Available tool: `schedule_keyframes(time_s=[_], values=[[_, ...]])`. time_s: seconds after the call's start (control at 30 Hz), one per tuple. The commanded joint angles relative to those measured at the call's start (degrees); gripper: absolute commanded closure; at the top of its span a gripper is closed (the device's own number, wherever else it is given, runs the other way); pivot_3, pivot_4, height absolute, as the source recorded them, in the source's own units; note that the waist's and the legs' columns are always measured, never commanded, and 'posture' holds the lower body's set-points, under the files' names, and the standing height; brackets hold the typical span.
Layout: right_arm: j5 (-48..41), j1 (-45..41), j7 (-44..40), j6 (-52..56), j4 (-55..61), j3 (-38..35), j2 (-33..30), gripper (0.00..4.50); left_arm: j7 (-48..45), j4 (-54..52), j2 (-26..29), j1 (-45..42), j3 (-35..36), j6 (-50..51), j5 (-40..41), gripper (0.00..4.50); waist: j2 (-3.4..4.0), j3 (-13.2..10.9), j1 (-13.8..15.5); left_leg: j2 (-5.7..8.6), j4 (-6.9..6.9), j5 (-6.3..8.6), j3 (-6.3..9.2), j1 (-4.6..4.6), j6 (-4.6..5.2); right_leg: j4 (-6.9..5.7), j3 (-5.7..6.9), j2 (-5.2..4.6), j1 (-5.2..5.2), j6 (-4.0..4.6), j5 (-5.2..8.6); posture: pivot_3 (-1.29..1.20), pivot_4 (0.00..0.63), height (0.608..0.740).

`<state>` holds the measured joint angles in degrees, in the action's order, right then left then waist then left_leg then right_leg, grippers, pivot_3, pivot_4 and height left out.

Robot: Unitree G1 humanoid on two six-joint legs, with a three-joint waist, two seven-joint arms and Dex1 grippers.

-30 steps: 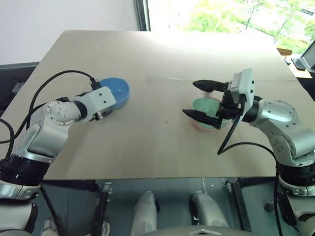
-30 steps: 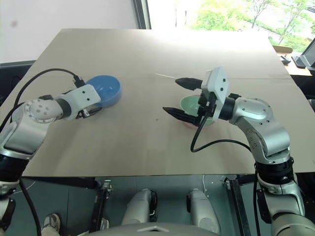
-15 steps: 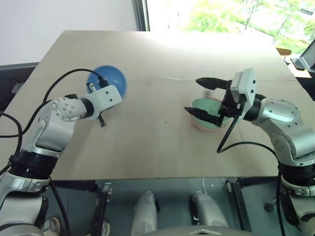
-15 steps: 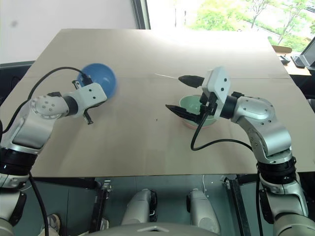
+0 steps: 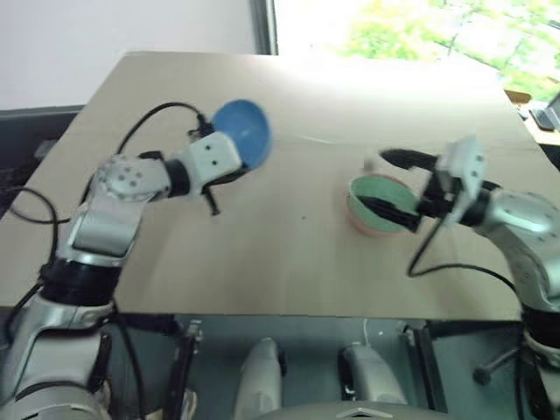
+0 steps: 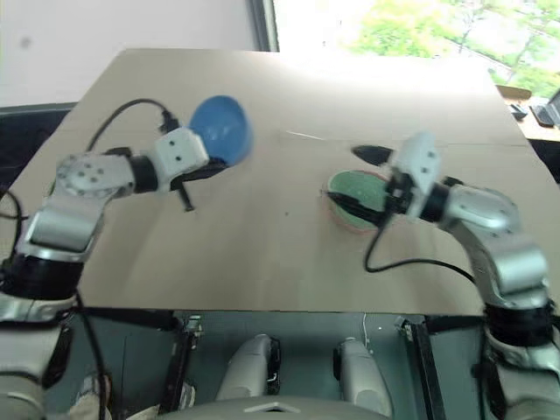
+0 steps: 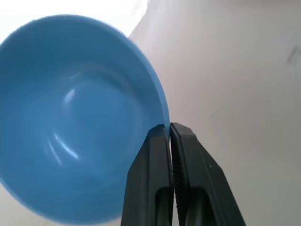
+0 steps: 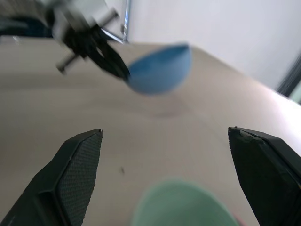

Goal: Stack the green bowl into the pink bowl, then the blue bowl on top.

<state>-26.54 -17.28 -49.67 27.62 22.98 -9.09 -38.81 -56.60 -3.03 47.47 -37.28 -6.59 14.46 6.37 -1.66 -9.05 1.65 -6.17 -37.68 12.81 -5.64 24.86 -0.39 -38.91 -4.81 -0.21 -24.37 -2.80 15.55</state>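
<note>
The blue bowl [image 5: 242, 133] hangs tilted in the air above the table's left half. My left gripper [image 7: 169, 128] is shut on its rim, which is pinched between the two black fingers [image 7: 150, 160]. The green bowl [image 5: 381, 194] sits nested in the pink bowl [image 5: 366, 226], of which a thin rim shows, on the table's right half. My right gripper [image 5: 395, 184] stands open beside the nested bowls, one finger over their far rim and one over their near side, holding nothing. The right wrist view looks over the green bowl [image 8: 183, 207] toward the blue bowl [image 8: 160, 70].
The bowls rest on a bare tan table [image 5: 262, 254]. Its front edge runs close to me. A window [image 5: 394, 26] lies beyond the far edge. Cables loop from both wrists.
The left gripper shut on the blue bowl's rim, lifted it off the table and carried it up and right. The right gripper drew back to the right, still open.
</note>
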Motion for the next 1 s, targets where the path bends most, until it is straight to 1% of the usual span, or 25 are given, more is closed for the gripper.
schedule_keyframes(time_s=[0.03,0.13,0.2,0.3,0.4,0.5,0.57,0.63,0.73,0.9,1.0], values=[[-4.4,6.6,-2.9,-0.6,1.4,-11.9,-4.0,0.00,-5.4,3.5,-2.8,-6.1,-0.3,-4.9,3.1,4.37,0.01,0.0,0.1,0.02,-0.03,0.00,0.00,-0.03,0.01,-0.02,-0.01,0.00,0.04,0.00,0.00,0.00,0.150,0.740],[-6.3,15.2,-6.5,-0.9,2.1,-19.6,-7.0,0.00,-10.3,9.0,-6.9,-11.6,-1.8,-9.3,4.6,4.37,0.07,0.0,0.0,0.02,-0.13,0.01,0.18,-0.17,0.02,-0.05,0.09,0.05,0.27,-0.01,0.00,0.00,0.150,0.740],[-7.9,18.7,-7.5,-1.0,2.6,-23.4,-7.8,0.00,-13.9,13.3,-9.0,-15.4,-3.2,-13.1,4.1,4.37,0.10,0.1,-0.3,0.02,-0.23,0.01,0.35,-0.22,0.02,-0.04,0.20,0.07,0.44,-0.01,0.00,0.00,0.150,0.740],[-10.0,22.5,-7.9,-0.1,4.0,-27.1,-8.1,0.00,-21.7,20.1,-12.1,-21.1,-5.1,-16.6,5.3,4.37,0.14,0.1,-1.1,0.03,-0.44,0.03,0.50,-0.23,0.04,-0.07,0.27,0.08,0.60,-0.04,0.00,0.00,0.150,0.740],[-11.6,25.7,-7.7,0.4,5.9,-29.8,-7.9,0.00,-30.5,27.4,-14.8,-26.1,-6.7,-21.1,6.0,4.37,0.18,0.1,-1.3,0.03,-0.51,0.03,0.61,-0.24,0.06,-0.07,0.34,0.09,0.68,-0.05,0.00,0.00,0.150,0.740],[-12.1,29.2,-7.8,0.0,7.0,-33.3,-7.6,0.00,-34.2,35.2,-17.7,-31.0,-7.8,-26.3,4.4,4.37,0.20,0.1,-1.0,0.05,-0.51,0.04,0.75,-0.20,0.06,-0.07,0.43,0.10,0.71,-0.05,0.01,0.00,0.150,0.740],[-11.5,31.9,-8.3,-1.6,7.5,-35.9,-6.9,0.00,-35.7,40.5,-19.4,-34.3,-9.2,-29.5,3.9,4.37,0.20,0.1,-0.8,0.06,-0.53,0.04,0.79,-0.16,0.06,-0.05,0.45,0.09,0.74,-0.05,0.01,0.00,0.150,0.740],[-12.8,34.3,-9.1,-2.6,8.0,-38.9,-5.9,0.00,-35.9,46.2,-21.6,-37.7,-11.2,-33.2,3.7,4.37,0.20,0.1,-0.7,0.10,-0.56,0.04,0.90,-0.12,0.07,0.01,0.52,0.07,0.78,-0.06,0.01,0.00,0.150,0.740],[-15.0,36.5,-8.9,-2.7,9.3,-41.2,-5.1,0.00,-35.9,52.8,-24.3,-41.3,-13.8,-37.9,3.8,4.37,0.19,0.1,-0.8,0.14,-0.60,0.06,1.00,-0.08,0.10,0.03,0.58,0.05,0.82,-0.07,0.02,0.00,0.150,0.740],[-16.1,39.1,-7.4,-2.6,11.4,-42.1,-4.1,0.00,-35.9,60.1,-28.7,-44.6,-18.5,-44.1,3.8,4.37,0.21,0.1,-1.1,0.15,-0.58,0.07,1.05,-0.11,0.11,0.02,0.58,0.06,0.84,-0.06,0.03,0.00,0.150,0.740],[-16.3,39.8,-6.1,-2.7,12.7,-41.4,-3.7,0.00,-35.9,62.8,-30.0,-45.1,-21.0,-48.3,2.8,4.37,0.22,0.1,-1.3,0.15,-0.57,0.07,1.05,-0.11,0.12,0.01,0.58,0.06,0.83,-0.06,0.03,0.00,0.150,0.740]])
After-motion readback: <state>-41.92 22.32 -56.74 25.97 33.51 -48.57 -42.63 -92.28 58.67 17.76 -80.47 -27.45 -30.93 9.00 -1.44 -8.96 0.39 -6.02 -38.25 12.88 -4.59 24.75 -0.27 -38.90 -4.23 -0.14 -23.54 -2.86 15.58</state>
